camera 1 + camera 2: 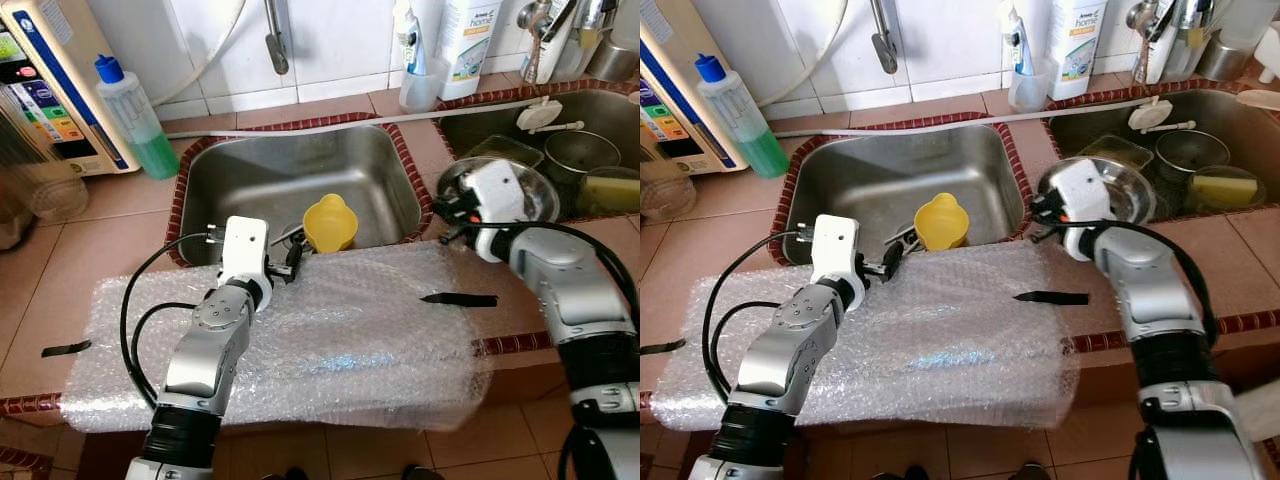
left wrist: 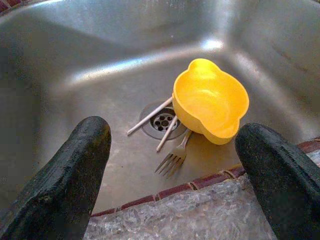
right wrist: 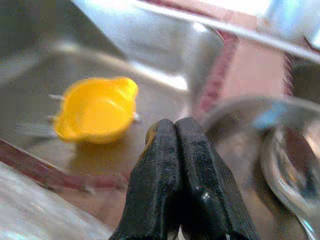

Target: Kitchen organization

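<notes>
With our left gripper spread wide at the sink's near rim and our right gripper pinched empty, we judged the yellow bowl over the fork by the drain could skid from a loose grasp.

Both head cameras look steeply down from above the counter onto the bubble wrap and the left sink, the right eye shifted slightly sideways. The left wrist camera peers closely into that sink at the yellow bowl (the landmark all views share). The right wrist camera faces it from the side, blurred.
</notes>
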Robot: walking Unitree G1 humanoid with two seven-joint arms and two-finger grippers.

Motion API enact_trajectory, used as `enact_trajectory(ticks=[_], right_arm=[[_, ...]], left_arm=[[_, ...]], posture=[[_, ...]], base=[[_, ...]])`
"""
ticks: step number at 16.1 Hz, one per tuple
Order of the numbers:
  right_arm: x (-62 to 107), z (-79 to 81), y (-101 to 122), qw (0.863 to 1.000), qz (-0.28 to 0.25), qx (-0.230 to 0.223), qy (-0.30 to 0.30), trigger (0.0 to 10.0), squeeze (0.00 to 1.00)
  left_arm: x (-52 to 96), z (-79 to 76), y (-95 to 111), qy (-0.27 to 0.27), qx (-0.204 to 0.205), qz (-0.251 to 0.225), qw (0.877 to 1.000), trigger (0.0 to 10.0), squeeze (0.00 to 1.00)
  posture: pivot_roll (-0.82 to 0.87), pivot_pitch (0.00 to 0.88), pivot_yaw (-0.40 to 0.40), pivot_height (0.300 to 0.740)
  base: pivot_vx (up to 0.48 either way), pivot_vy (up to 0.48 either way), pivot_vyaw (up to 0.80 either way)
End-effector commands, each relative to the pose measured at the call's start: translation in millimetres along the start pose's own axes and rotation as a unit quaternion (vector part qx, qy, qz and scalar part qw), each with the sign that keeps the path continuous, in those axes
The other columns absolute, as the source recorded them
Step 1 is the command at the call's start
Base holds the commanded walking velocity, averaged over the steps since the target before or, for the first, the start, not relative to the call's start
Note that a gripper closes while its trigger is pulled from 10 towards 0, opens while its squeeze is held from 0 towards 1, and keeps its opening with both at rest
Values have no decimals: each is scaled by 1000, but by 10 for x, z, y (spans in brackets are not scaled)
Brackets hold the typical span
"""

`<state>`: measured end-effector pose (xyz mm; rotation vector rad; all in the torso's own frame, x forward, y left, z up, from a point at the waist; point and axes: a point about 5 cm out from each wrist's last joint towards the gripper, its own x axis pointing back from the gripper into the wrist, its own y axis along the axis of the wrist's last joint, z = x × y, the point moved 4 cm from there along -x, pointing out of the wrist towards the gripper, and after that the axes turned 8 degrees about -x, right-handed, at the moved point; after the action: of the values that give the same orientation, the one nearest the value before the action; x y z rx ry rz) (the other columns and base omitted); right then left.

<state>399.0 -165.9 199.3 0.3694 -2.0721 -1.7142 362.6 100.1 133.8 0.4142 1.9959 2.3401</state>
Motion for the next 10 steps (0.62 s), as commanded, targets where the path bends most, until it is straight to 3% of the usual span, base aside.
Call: enact_trajectory(ticks=[1,3,4,5,6,10], right_arm=[[-29,135,116,1000,-16,5,22,0,0],[-31,165,117,1000,-18,7,24,0,0],[-22,196,102,1000,-20,9,19,9922,0],[-10,203,105,1000,-23,12,14,10000,835],[36,196,142,999,-38,14,-6,10000,1000],[165,128,325,996,-78,25,-46,10000,1000]], left_arm=[[18,69,-134,15,-5,25,1000,10000,0],[16,66,-132,15,-5,24,1000,10000,0],[6,51,-112,10,-6,20,1000,10000,0],[5,35,-88,7,-3,15,1000,10000,0],[7,-3,-36,-3,3,3,1000,10000,0],[14,-5,84,-8,16,-23,1000,10000,0]], posture=[[-305,177,127,740],[-307,176,128,740],[-311,174,130,740],[-312,173,131,740],[-313,172,131,740],[-319,166,135,740]], base=[[0,0,0],[0,0,0],[0,0,0],[0,0,0],[0,0,0],[0,0,0]])
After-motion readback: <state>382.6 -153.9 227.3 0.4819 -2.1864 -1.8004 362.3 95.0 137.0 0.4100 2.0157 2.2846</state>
